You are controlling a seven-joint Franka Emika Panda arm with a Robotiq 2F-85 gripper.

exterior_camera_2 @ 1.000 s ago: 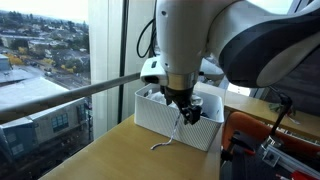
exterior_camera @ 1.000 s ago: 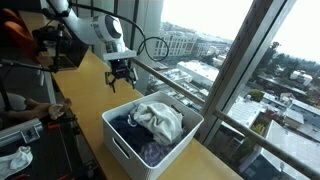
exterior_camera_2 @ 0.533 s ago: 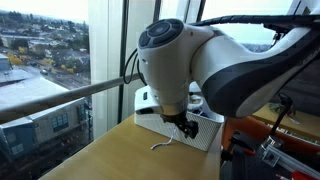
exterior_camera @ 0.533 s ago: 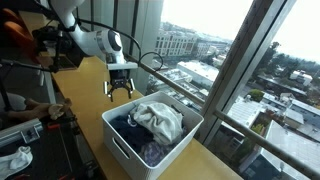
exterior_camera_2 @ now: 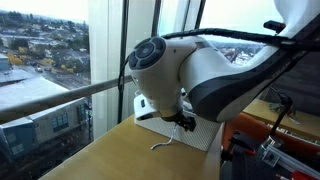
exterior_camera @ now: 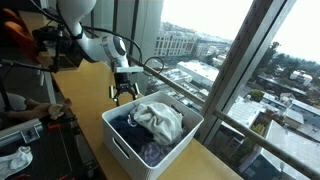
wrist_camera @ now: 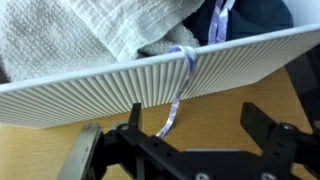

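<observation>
Just beside the white bin (exterior_camera: 121, 146), gripper (exterior_camera: 124, 96) downward, jaws apart.

Wooden counter (exterior_camera: 88, 92) carries a white ribbed basket (exterior_camera: 128, 148). A thin pale ribbon (exterior_camera_2: 166, 143) lies on the wood beside it.

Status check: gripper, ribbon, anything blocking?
Gripper open, low beside white ribbed plastic basket. Thin lavender ribbon hangs over its wall, between the fingers. Nothing blocking.
</observation>
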